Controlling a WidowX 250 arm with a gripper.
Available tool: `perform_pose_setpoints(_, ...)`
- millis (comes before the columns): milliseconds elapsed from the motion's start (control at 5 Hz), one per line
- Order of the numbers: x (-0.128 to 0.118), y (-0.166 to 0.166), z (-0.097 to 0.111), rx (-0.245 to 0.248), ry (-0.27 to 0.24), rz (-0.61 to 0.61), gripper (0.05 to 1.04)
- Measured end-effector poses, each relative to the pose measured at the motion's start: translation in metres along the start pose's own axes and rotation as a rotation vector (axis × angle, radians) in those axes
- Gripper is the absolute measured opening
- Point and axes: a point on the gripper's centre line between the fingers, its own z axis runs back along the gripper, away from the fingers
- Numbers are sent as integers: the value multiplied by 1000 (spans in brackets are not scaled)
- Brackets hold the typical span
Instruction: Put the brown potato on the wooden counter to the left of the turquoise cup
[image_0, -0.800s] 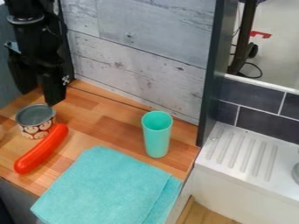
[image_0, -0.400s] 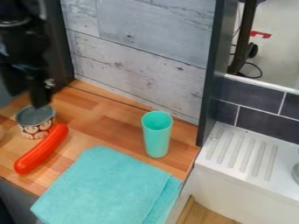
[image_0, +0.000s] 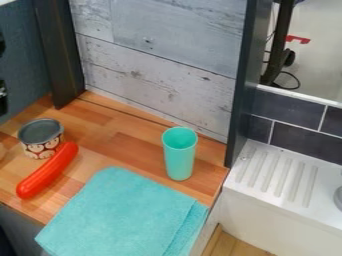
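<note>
Wooden countertop: at 9 o'clock stands a tin can; just beside it, at 8 o'clock, lies a toy sausage. A folded towel at 7 o'clock reaches over the front edge. Behind its right side, just below centre, a tumbler stands upright. Plank wall behind, at 12; sink drainboard at 4.

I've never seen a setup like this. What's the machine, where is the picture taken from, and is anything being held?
The black parts at the left edge belong to a robot arm. One fixed camera looks down at a slant on a wooden counter. On it are a small can, an orange-red sausage shape, an upright turquoise cup and a turquoise cloth. None of these four is being held. To the right is a white ridged surface.
</note>
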Motion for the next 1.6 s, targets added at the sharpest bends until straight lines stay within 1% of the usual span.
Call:
perform_pose_setpoints(200,-9,19,-18,18,37,8,1001)
perform_pose_setpoints(400,-10,29,-28,27,39,24,1001)
perform_pose_setpoints(600,-11,35,-43,20,62,26,1001)
perform_pose_setpoints(800,-16,48,-63,2,76,34,1001)
perform_pose_setpoints(1000,-14,52,-73,2,79,36,1001)
perform_pose_setpoints(1200,-15,56,-83,16,98,46,1001)
perform_pose_setpoints(1400,-14,58,-95,6,116,57,1001)
perform_pose_setpoints(1600,-15,57,-102,1,132,83,1001)
